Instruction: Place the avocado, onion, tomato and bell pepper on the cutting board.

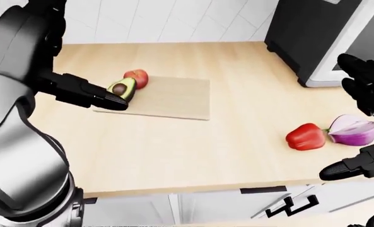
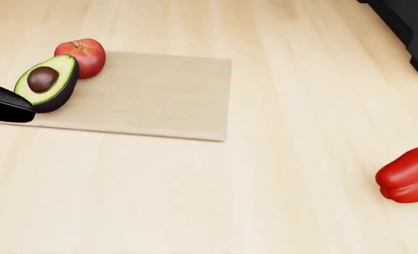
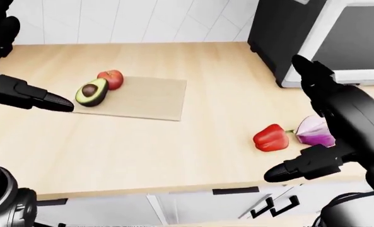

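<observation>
Pale wooden table: halved green avocado and red tomato sit on my tan cutting board; red bell pepper and purple half onion remain far right. Both fingers open, empty.

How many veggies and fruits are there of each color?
Red: 2, the tomato and the bell pepper
Green: 1, the avocado
Purple: 1, the onion
Total: 4
</observation>
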Controlling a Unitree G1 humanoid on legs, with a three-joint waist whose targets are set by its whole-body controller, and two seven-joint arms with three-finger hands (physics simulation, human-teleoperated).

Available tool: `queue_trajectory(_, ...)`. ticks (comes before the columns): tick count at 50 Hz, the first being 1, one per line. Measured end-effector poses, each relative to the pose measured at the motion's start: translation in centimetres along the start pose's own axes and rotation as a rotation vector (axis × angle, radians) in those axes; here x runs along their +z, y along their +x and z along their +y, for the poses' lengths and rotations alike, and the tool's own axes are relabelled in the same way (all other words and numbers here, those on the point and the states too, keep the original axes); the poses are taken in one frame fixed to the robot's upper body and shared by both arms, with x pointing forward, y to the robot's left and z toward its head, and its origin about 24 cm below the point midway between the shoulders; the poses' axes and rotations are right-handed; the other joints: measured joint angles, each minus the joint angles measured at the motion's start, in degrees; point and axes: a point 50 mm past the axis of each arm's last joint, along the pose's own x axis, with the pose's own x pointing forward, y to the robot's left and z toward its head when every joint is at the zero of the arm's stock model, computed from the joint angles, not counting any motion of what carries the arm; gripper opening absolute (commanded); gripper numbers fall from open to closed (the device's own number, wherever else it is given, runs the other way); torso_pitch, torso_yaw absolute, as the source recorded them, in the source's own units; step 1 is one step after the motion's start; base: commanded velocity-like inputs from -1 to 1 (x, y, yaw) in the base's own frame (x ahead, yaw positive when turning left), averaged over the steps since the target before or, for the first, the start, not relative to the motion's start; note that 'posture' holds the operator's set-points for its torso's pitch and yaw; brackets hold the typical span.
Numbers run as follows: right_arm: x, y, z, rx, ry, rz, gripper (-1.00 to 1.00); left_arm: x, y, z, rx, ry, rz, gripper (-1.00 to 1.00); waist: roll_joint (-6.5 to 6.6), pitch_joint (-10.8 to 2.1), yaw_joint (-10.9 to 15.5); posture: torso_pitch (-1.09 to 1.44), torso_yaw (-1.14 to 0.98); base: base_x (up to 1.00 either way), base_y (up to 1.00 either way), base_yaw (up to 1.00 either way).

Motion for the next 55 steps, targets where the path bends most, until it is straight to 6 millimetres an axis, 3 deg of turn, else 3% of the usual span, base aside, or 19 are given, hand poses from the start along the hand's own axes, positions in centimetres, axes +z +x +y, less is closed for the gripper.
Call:
queue_trajectory(10,-0.3,0.3,0.2,0.011,-0.007,0.003,1.0,1.4,0.1,0.3,0.014,0.005,-0.031,1.0,-0.7,0.01,-0.77,0.0,-0.06,0.0,0.0,0.0)
queue_trajectory(22,-0.4,0.3,0.5,0.044,-0.044,0.001,1.0,1.3,0.0,0.3,0.019,0.01,-0.029,1.0,-1.1,-0.01,-2.81,0.0,-0.12,0.0,0.0,0.0)
queue_trajectory(36,-0.5,3.2,-0.6,0.067,-0.127,0.038,1.0,1.2,-0.3,0.3,0.027,0.01,-0.031,1.0,-0.52,-0.32,-6.31,0.0,-0.19,0.0,0.0,0.0)
queue_trajectory(55,0.5,6.9,-0.7,0.167,-0.293,0.06,1.0,1.4,-0.1,0.4,0.031,0.004,-0.036,1.0,-0.74,-0.7,-10.49,0.0,-0.2,0.0,0.0,0.0)
